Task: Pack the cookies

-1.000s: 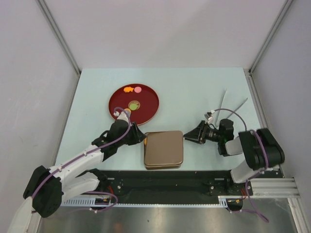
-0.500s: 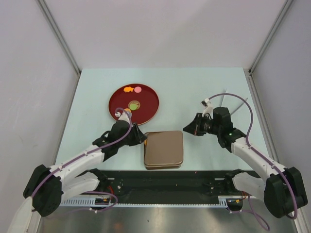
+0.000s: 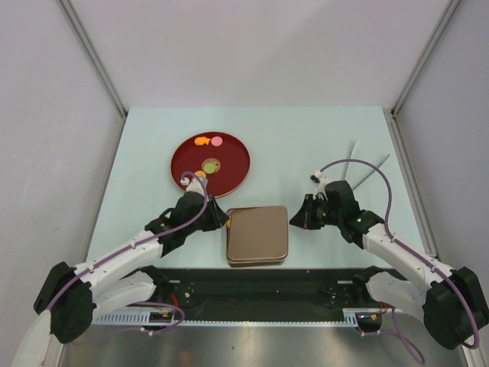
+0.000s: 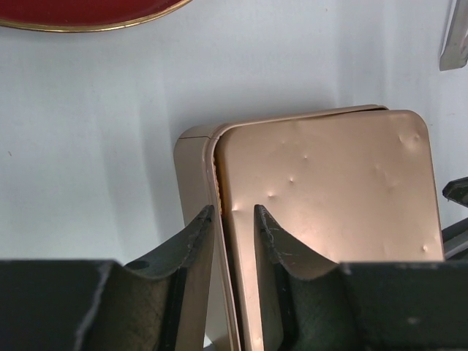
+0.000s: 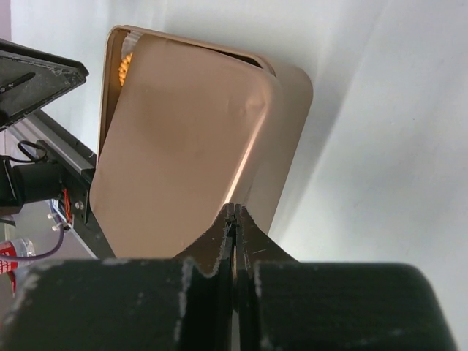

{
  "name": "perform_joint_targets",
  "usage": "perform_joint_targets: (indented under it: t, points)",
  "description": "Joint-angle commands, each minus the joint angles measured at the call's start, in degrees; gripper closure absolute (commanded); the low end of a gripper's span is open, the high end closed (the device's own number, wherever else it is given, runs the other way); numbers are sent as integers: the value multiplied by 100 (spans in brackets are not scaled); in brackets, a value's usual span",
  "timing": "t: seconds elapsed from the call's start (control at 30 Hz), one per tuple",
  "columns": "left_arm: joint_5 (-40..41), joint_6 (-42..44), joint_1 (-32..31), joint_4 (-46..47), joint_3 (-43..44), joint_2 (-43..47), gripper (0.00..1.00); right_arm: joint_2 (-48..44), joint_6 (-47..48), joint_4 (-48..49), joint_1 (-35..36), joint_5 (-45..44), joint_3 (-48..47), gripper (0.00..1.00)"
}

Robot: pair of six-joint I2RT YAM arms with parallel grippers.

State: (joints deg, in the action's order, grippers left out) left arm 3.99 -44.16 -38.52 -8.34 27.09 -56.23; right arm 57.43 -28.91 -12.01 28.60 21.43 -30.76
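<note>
The left gripper (image 3: 221, 222) (image 4: 234, 212) has its fingers a narrow gap apart, straddling the left rim of the tin's lid (image 4: 329, 190); whether they pinch it I cannot tell. The right gripper (image 3: 294, 219) (image 5: 234, 208) has its fingers pressed together, tips at the right edge of the tin (image 3: 257, 235) (image 5: 183, 146). The lid sits ajar, and something orange (image 5: 126, 66) shows in the gap at its far corner. Beyond the left gripper lies the red plate (image 3: 183, 149) (image 4: 73, 11), holding the cookies: orange (image 3: 201, 141) and pink (image 3: 217, 141) near the far rim, and green (image 3: 210, 165) in the middle.
</note>
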Motion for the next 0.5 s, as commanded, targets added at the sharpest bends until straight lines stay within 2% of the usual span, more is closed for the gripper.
perform_joint_targets:
  t: [0.0, 0.33, 0.47]
  points:
    - [41, -145, -103, 52, 24, -20, 68, 198, -71, 208, 128, -104, 88, 100]
    - [5, -224, -164, 122, -81, -64, 69, 849, -124, 788, 269, -69, 246, 100]
    - [14, -224, -164, 96, -81, -55, 69, 691, -37, 473, 269, -516, 133, 100]
